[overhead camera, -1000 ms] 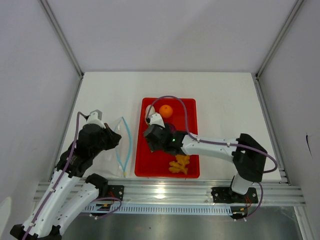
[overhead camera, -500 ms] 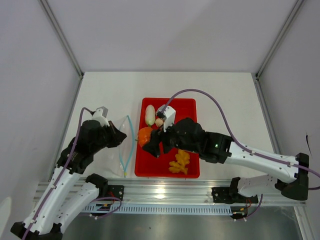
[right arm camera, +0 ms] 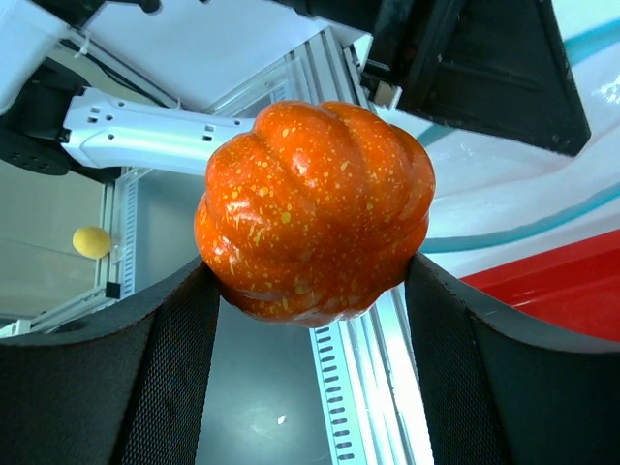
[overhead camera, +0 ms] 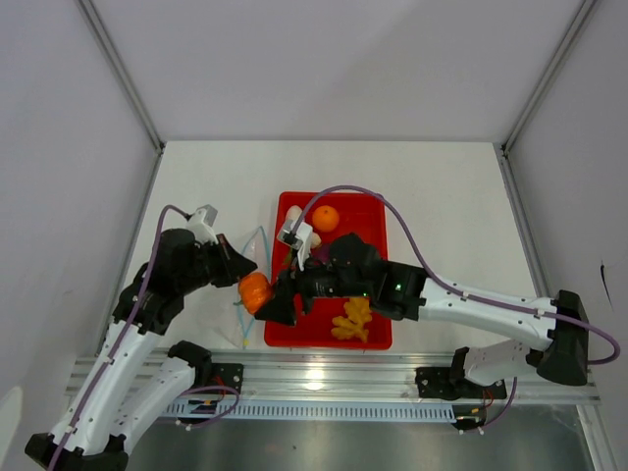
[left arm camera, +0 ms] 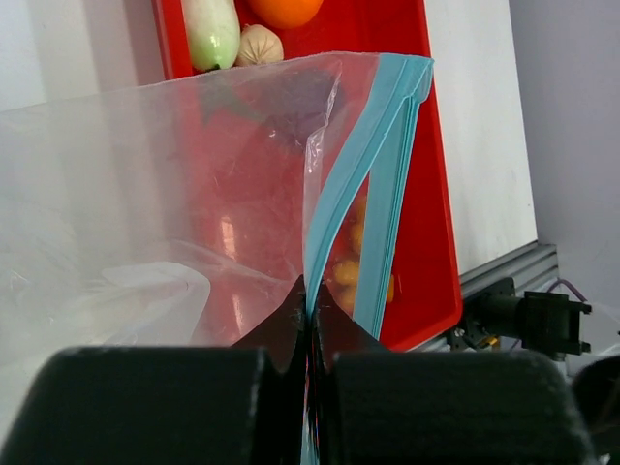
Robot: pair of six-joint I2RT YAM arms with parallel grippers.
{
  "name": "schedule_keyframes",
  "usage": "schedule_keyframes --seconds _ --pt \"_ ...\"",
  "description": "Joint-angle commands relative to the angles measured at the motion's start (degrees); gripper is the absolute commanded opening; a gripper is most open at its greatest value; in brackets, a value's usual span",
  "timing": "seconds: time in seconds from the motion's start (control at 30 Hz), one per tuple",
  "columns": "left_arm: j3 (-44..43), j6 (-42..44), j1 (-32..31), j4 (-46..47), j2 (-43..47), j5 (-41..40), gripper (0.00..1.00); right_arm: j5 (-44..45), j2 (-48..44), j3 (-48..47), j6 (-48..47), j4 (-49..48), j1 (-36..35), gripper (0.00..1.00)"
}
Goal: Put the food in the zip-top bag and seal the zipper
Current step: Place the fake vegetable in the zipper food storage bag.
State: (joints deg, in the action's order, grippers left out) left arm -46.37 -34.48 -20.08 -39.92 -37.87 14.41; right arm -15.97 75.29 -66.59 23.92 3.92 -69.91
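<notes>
Left of centre in the top view, the right gripper [overhead camera: 265,300] clasps the orange pumpkin [overhead camera: 254,290], just left of the red tray [overhead camera: 378,211]. The left gripper [left arm camera: 310,325] is pinched tight on the zip-top bag [left arm camera: 145,184], beside its blue zipper [left arm camera: 387,165].

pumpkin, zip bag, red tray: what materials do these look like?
The pumpkin is glossy orange with yellow speckles and sharp highlights. It is likely hard moulded plastic, though coated foam can't be excluded. The bag is thin clear plastic film, creased and see-through, with a blue strip along its mouth. The tray is smooth red with a slight sheen, probably rigid plastic.
</notes>
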Motion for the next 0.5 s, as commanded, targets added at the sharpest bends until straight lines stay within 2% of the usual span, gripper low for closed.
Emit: schedule_keyframes --seconds 0.0,0.17,0.27,0.4,0.47 --pt "-2.59 -1.90 1.79 1.95 0.07 4.92 0.01 -1.36 0.65 2.51 1.30 -9.62 -0.14 0.38" --pt "-1.36 -5.77 3.11 3.44 2.27 7.90 0.01 6.64 0.56 6.64 5.69 -16.22 -0.14 0.35" --pt "-0.13 -8.05 3.73 5.20 3.15 10.62 0.01 8.40 1.61 7.78 7.97 -20.61 -0.14 0.36" --pt "1.01 -9.55 3.90 6.70 2.62 13.53 0.01 10.68 4.68 7.00 10.79 -21.42 -0.14 0.38" --pt "1.28 -9.55 3.99 6.87 2.80 13.62 0.01 12.53 5.83 5.77 12.28 -18.36 -0.14 0.38"
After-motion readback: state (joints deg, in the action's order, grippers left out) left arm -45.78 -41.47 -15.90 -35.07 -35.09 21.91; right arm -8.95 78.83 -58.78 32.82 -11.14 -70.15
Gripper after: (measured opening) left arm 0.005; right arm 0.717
